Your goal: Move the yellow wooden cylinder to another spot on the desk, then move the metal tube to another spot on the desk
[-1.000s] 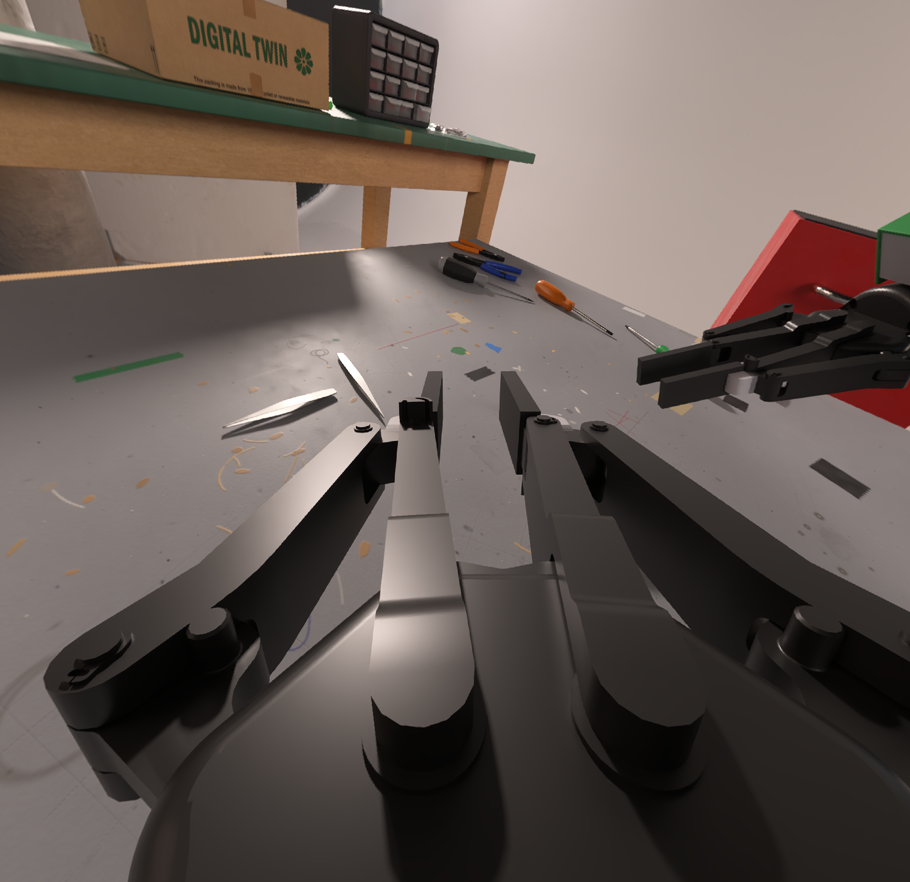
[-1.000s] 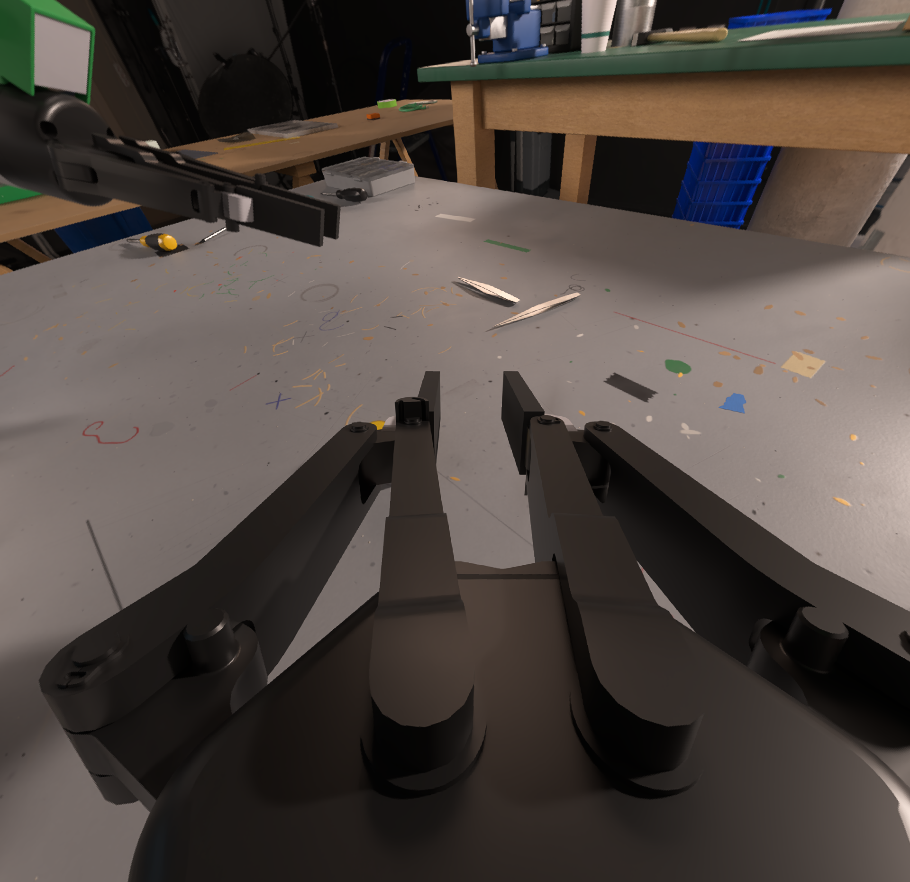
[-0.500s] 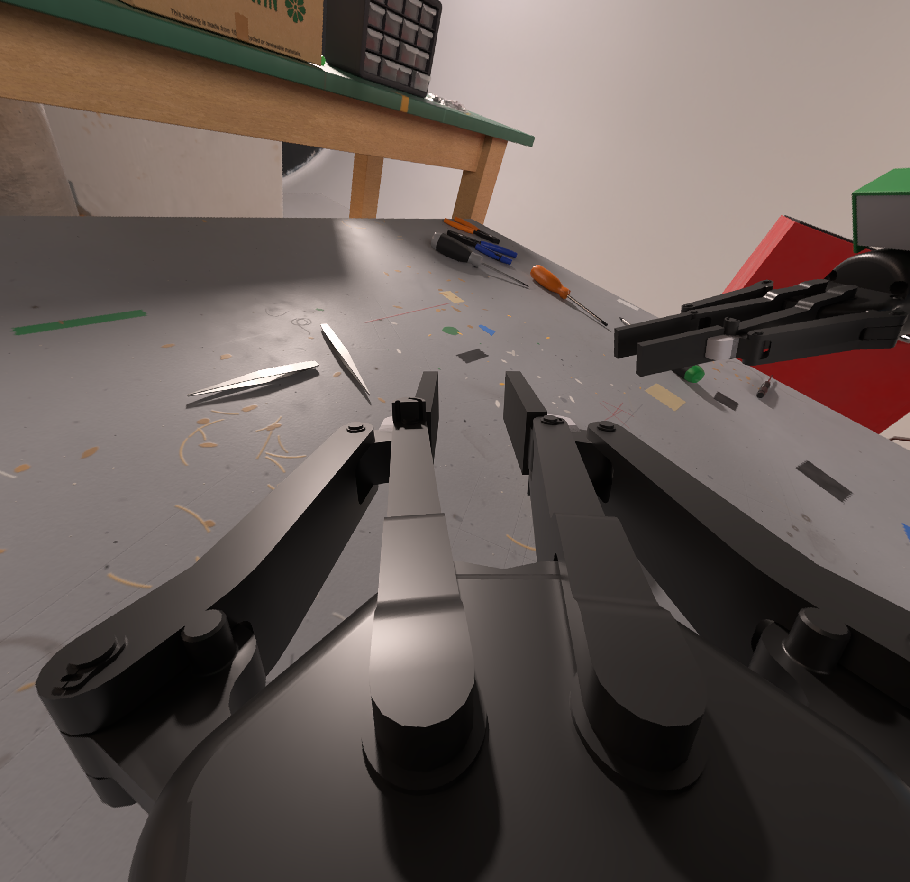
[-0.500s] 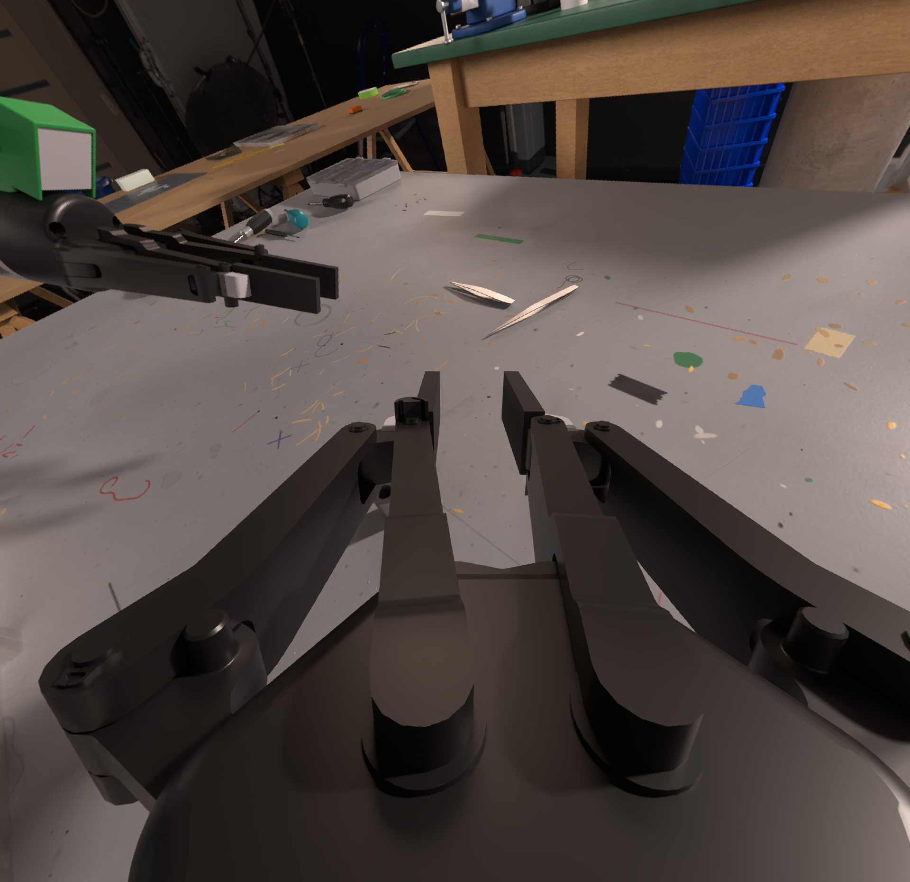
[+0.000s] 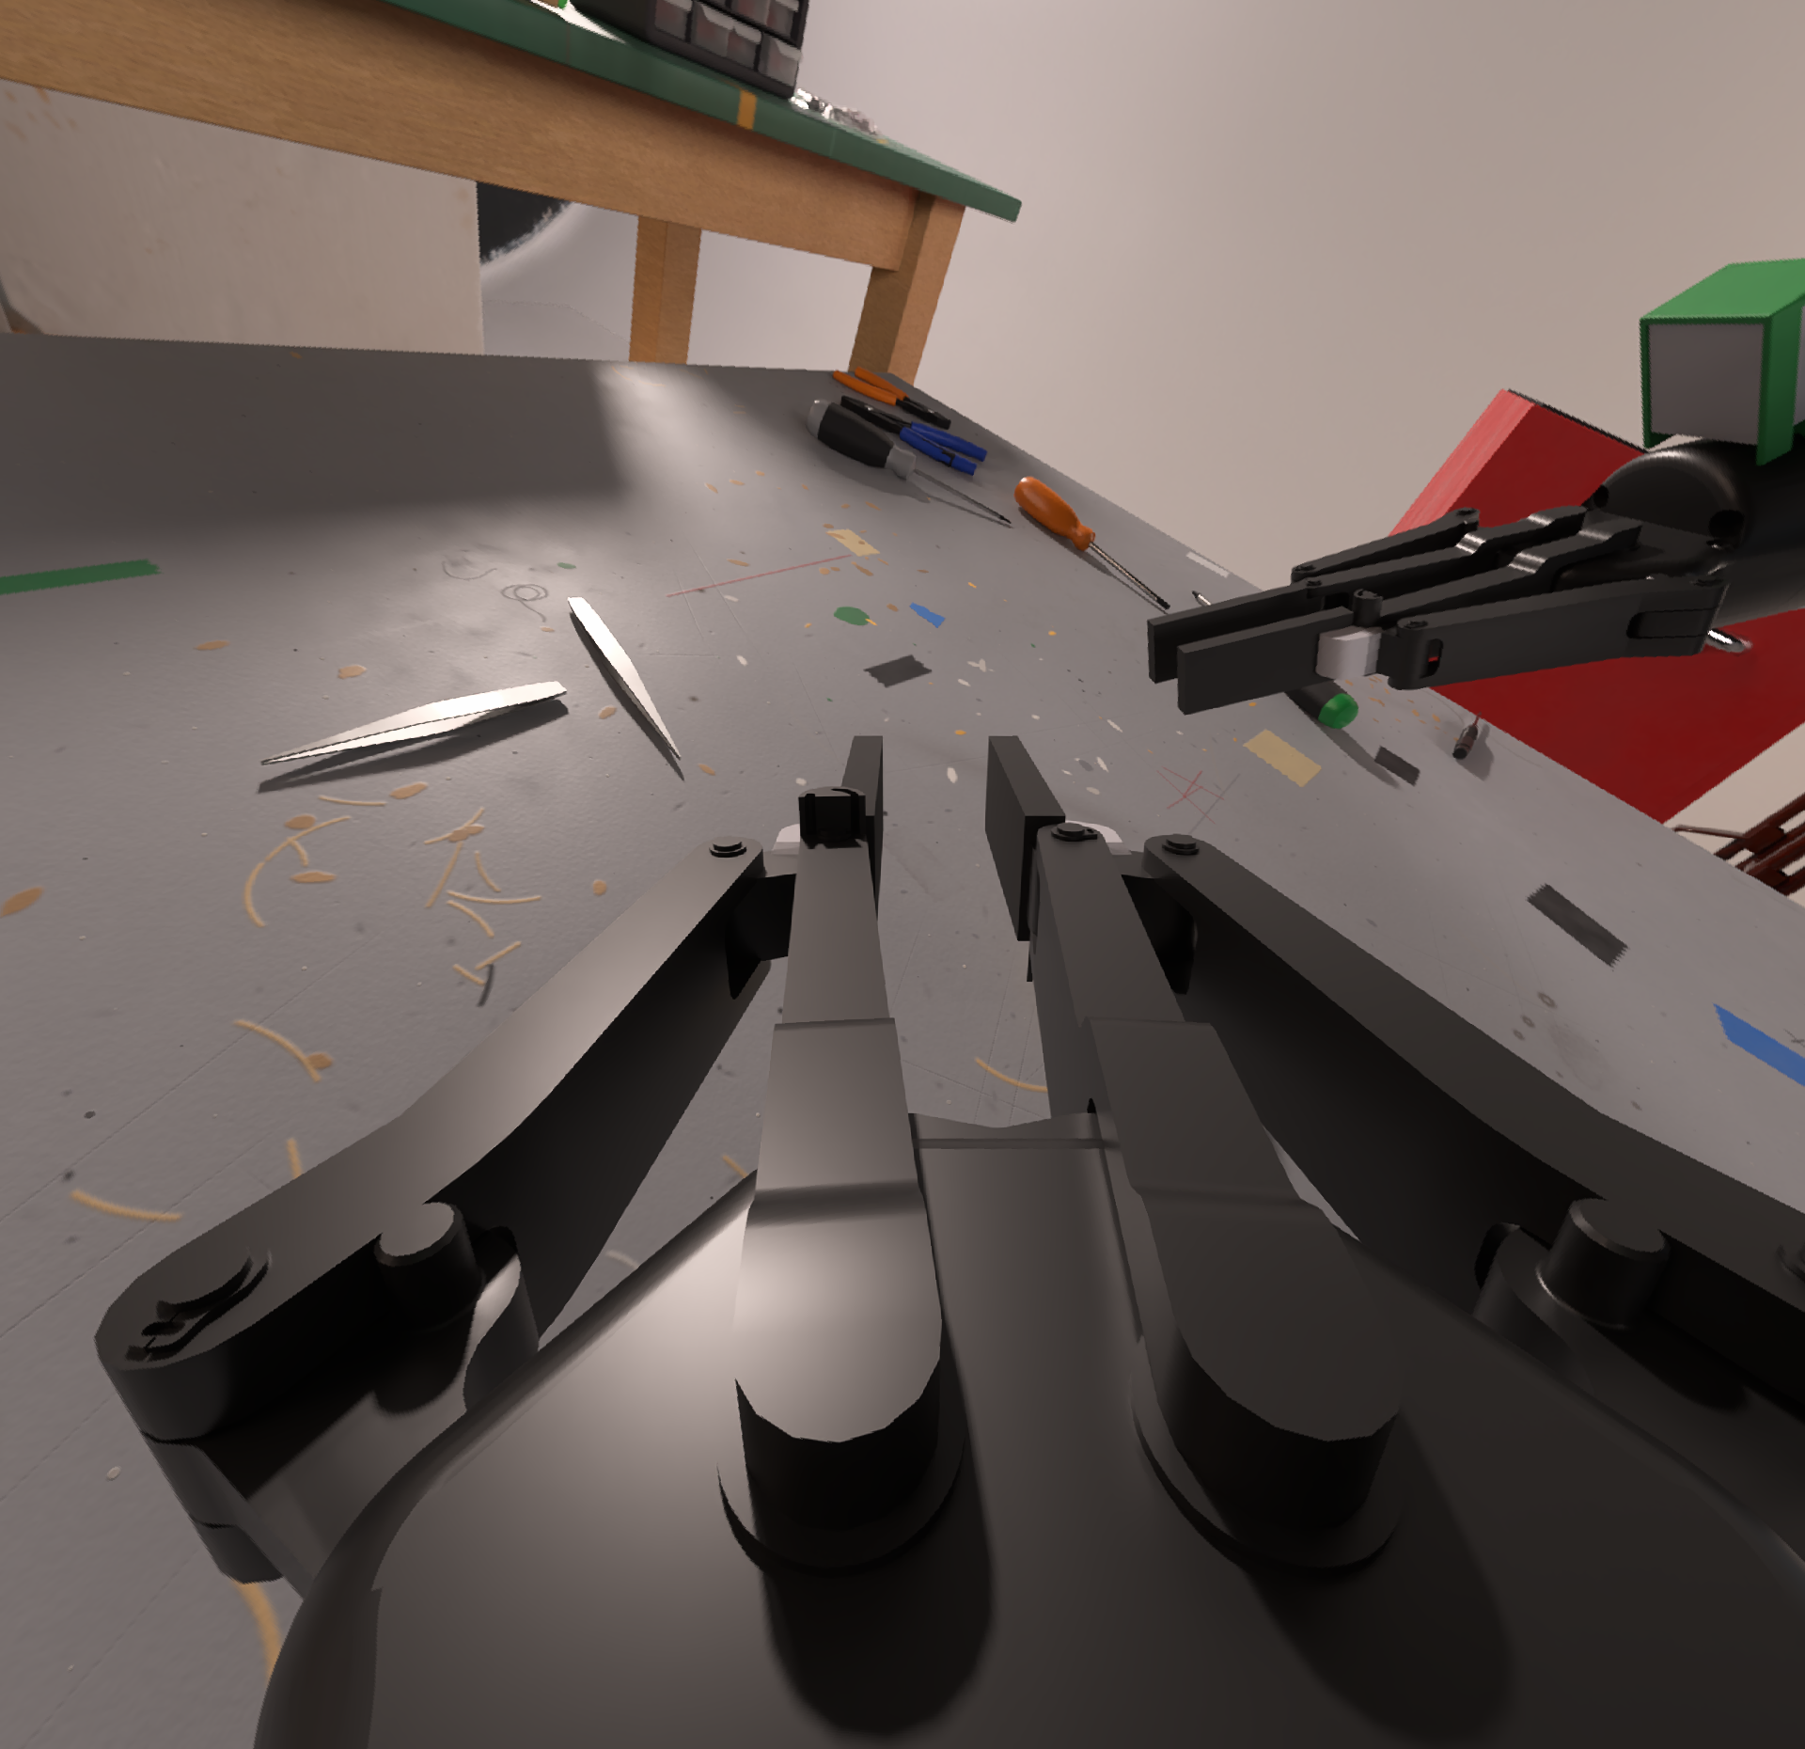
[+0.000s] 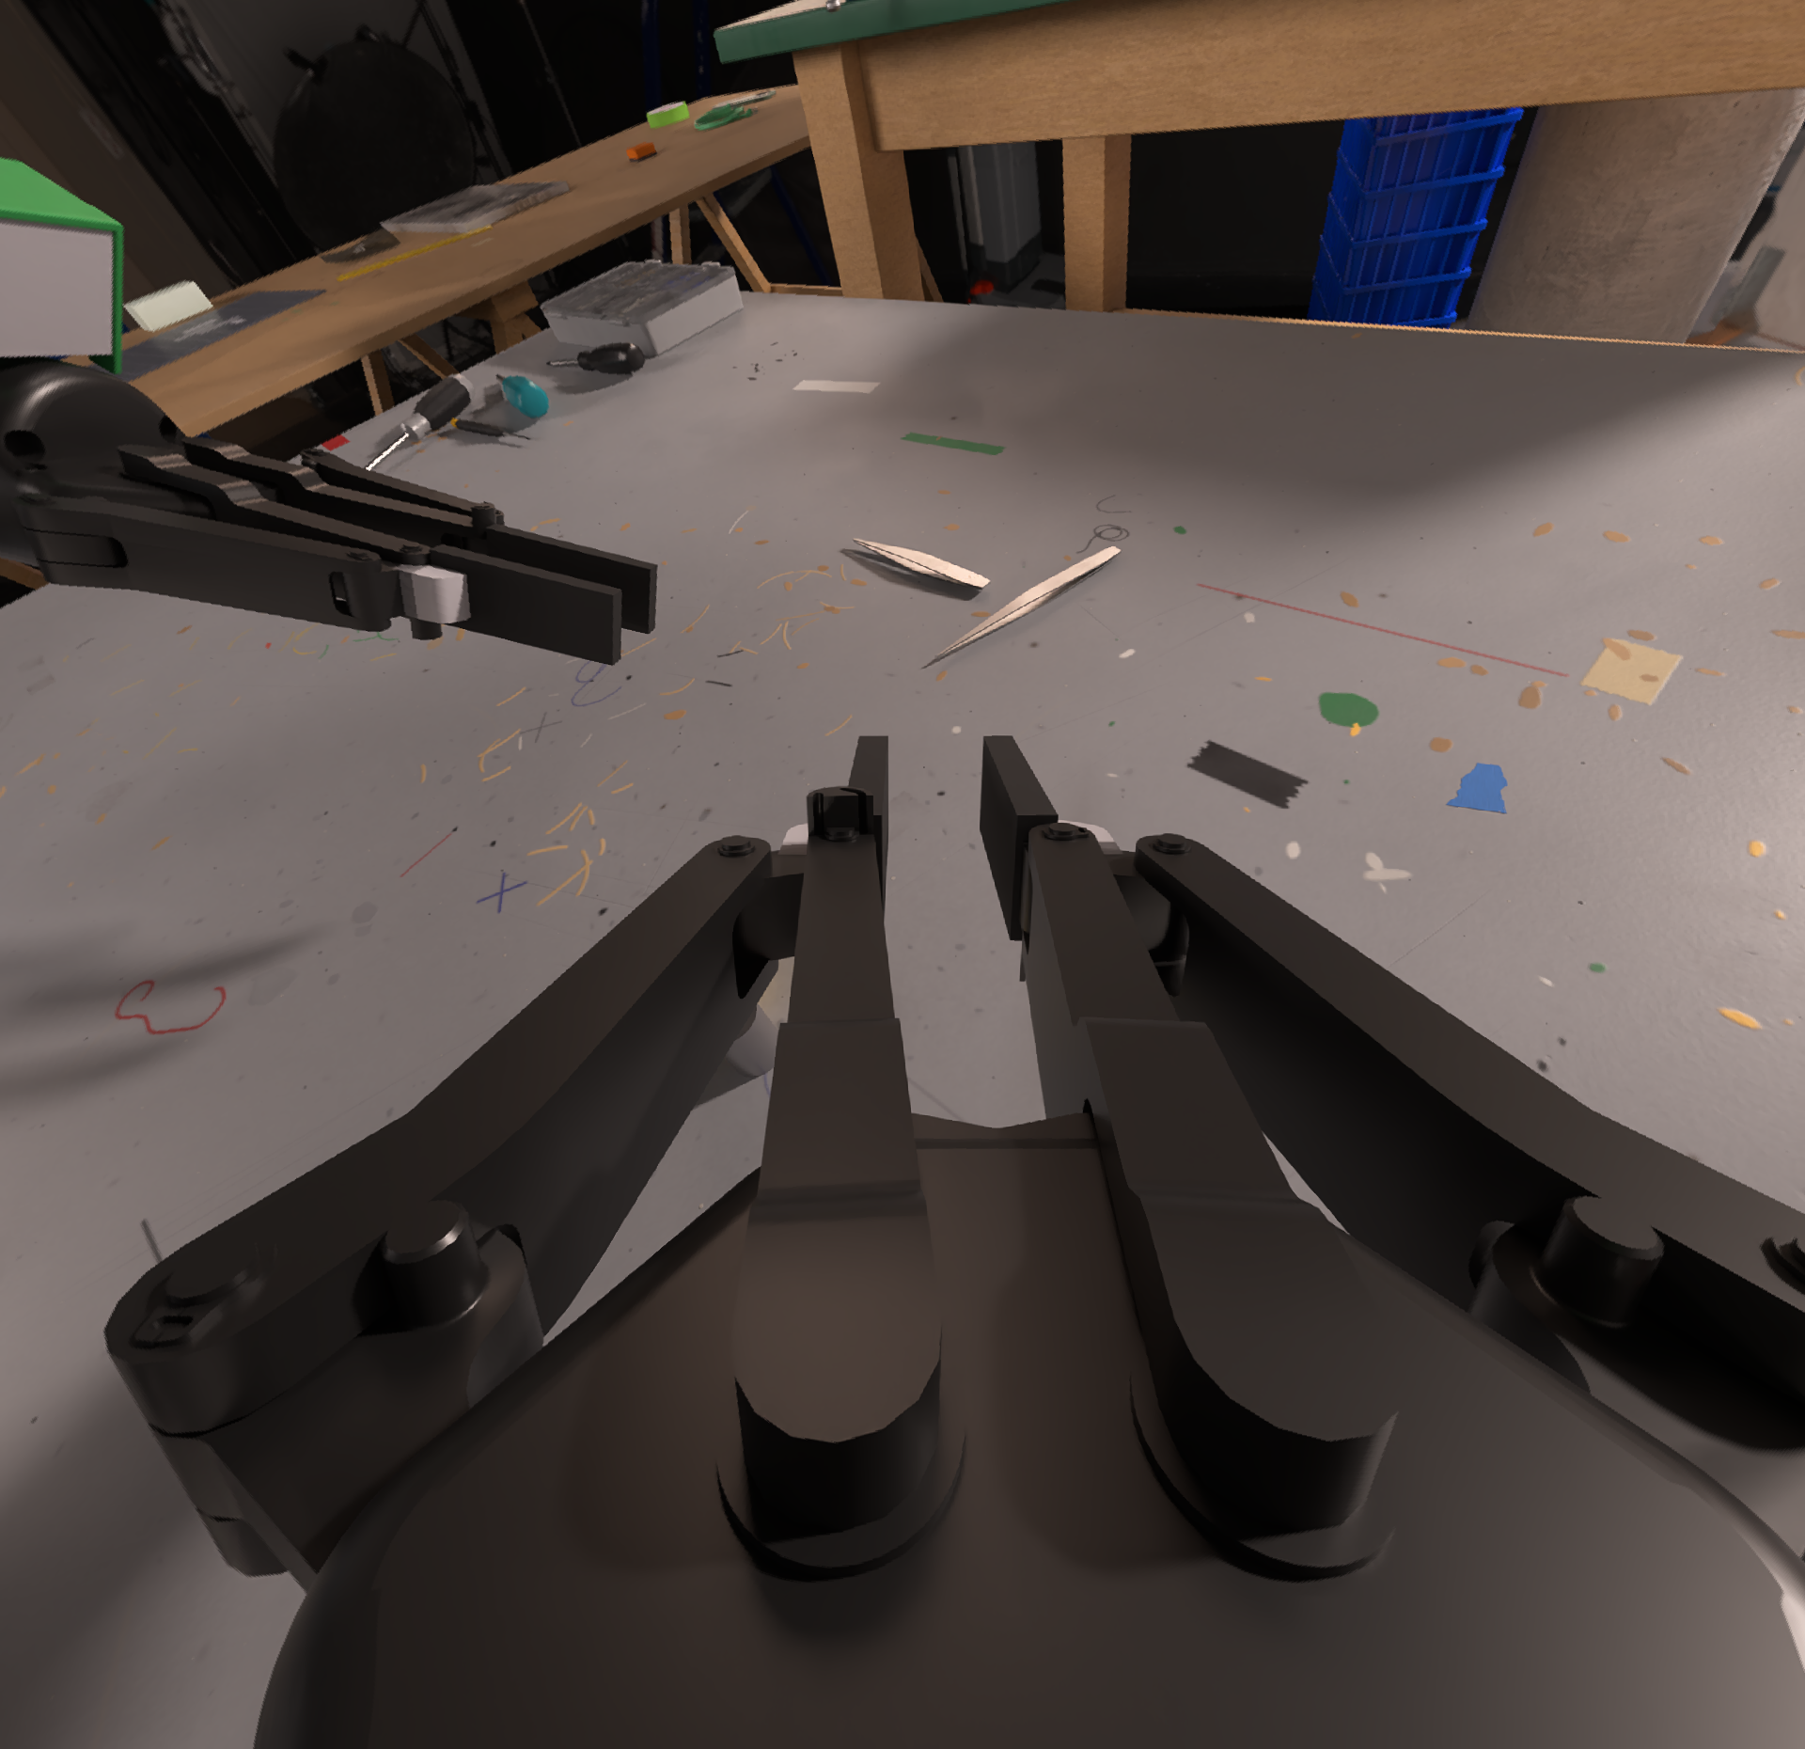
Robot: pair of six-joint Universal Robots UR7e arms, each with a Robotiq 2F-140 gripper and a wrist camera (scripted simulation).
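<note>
Neither the yellow wooden cylinder nor the metal tube shows clearly in either view. In the right wrist view a pale rounded object [image 6: 757, 1052] lies on the grey desk [image 6: 293, 872] under my right gripper's left linkage, mostly hidden; I cannot tell what it is. My left gripper [image 5: 933, 774] hovers over the desk [image 5: 293, 969], fingers close together with nothing between them. My right gripper [image 6: 933, 774] is the same. Each gripper also shows in the other's view, held level above the desk and empty: the right [image 5: 1172, 652], the left [image 6: 625, 608].
Two pointed metal slivers [image 5: 430, 720] [image 5: 625, 676] lie ahead, also in the right wrist view [image 6: 1026, 603]. Screwdrivers [image 5: 1055, 520] lie at the far edge, a green-capped tool [image 5: 1336, 709] under the right gripper, a red block [image 5: 1563, 725] beyond. A grey case [image 6: 645, 305] sits far left.
Both wrist views have tilted down toward the desk and drawn closer to its middle. My right gripper appears a little larger and nearer in the left wrist view. A small yellow speck beside my right finger is gone from view.
</note>
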